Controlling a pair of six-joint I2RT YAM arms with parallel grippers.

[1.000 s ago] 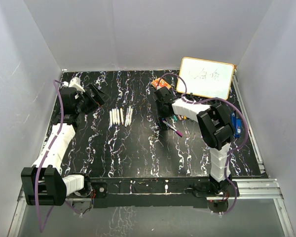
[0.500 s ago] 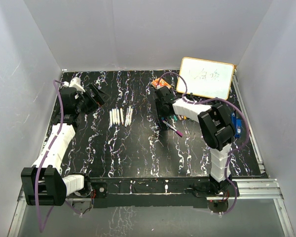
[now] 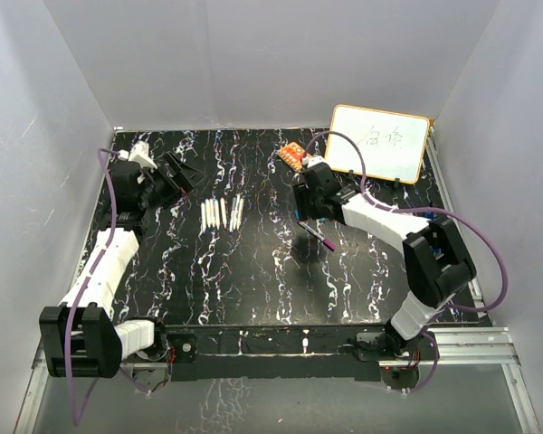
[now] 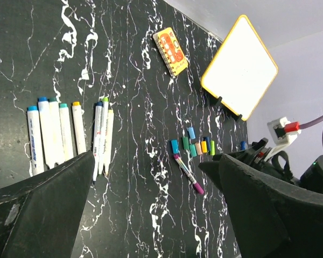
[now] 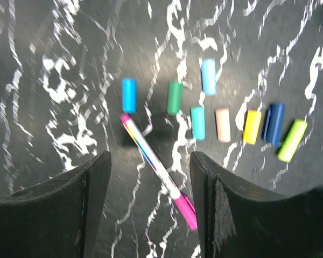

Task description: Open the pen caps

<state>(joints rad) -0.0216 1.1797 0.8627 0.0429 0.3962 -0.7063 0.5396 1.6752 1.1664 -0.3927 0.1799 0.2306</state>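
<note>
Marbled table (image 3: 244, 280): markers (image 3: 221, 212), pen caps (image 5: 223, 124)

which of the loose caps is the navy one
The navy cap, second from the right end of the row in the right wrist view, lying between the yellow cap and the lime cap. It is the darkest of them all.

Black marble-look tabletop (image 3: 244, 271) w/ white veins, plain white walls (image 3: 253, 63) on 3 sides, even light
</note>
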